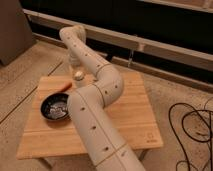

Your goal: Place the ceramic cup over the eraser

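The ceramic cup (78,75) is a small pale cup with its cream-coloured end facing the camera, just left of the middle of the wooden table (130,120). My gripper (77,69) comes down from the arm's high wrist right onto the cup and is shut on it. The eraser is hidden from this view. The arm's thick cream links cross the middle of the table and cover much of it.
A round black bowl (55,107) sits on the left side of the table. An orange carrot-like piece (65,86) lies between the bowl and the cup. Black cables (192,135) lie on the floor to the right. A wall rail runs behind.
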`<state>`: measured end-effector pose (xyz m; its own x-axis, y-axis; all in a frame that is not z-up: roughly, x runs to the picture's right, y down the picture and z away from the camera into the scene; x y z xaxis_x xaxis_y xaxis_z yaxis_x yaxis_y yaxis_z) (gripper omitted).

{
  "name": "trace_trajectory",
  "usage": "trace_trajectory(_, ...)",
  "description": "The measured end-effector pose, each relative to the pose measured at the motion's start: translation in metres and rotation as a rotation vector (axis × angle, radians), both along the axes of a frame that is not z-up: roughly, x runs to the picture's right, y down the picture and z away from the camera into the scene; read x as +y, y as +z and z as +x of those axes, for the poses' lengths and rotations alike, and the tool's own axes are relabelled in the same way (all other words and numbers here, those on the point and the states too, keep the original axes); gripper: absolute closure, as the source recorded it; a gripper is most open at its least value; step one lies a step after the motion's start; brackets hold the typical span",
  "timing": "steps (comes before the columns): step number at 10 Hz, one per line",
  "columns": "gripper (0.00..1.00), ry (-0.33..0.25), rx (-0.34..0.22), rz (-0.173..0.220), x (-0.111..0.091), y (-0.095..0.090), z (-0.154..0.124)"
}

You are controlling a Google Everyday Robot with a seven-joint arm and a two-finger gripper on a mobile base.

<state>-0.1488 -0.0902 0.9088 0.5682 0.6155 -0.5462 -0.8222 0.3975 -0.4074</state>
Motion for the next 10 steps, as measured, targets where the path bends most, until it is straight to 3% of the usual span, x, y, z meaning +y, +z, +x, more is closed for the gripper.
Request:
trace_trajectory(1,1.0,0.016,-0.008,0.03,-0.009,0.002,0.002)
trace_trajectory(6,1.0,0.013,-0.007,0.023,-0.006,0.004,0.0)
trace_trajectory(10,1.0,0.056,-0.021,0.034,0.004,0.028,-0.001)
